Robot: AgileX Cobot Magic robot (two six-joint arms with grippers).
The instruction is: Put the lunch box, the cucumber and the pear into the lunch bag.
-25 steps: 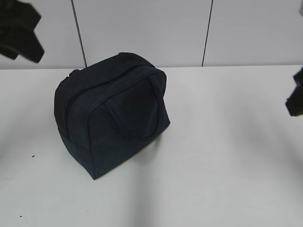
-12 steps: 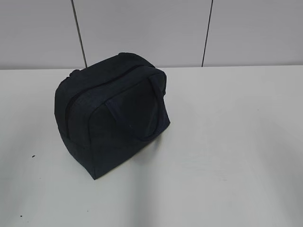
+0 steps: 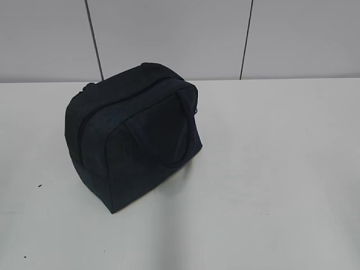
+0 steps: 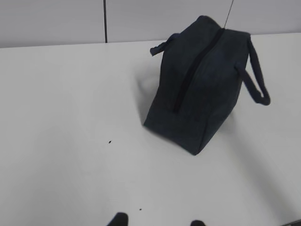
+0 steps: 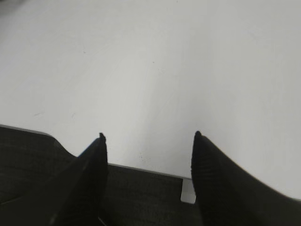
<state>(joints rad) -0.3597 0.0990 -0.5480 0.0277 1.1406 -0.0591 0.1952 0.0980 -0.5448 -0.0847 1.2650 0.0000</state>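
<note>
The dark navy lunch bag (image 3: 135,140) stands on the white table, zipped shut, with its strap handle lying against its front face. It also shows in the left wrist view (image 4: 202,89), upper right, zipper line running along its top. The lunch box, the cucumber and the pear are out of view. My left gripper (image 4: 157,221) is open and empty, only its two fingertips showing at the bottom edge, well short of the bag. My right gripper (image 5: 148,139) is open and empty over the table's near edge. Neither gripper shows in the exterior view.
The white table (image 3: 270,169) spreads around the bag, with a grey panelled wall (image 3: 169,34) behind. In the right wrist view the table's front edge (image 5: 141,168) runs between the fingers, with dark floor below it.
Earlier both grippers showed at the left and right edges of the exterior view. They have since drawn back out of that view. The bag has not moved.
</note>
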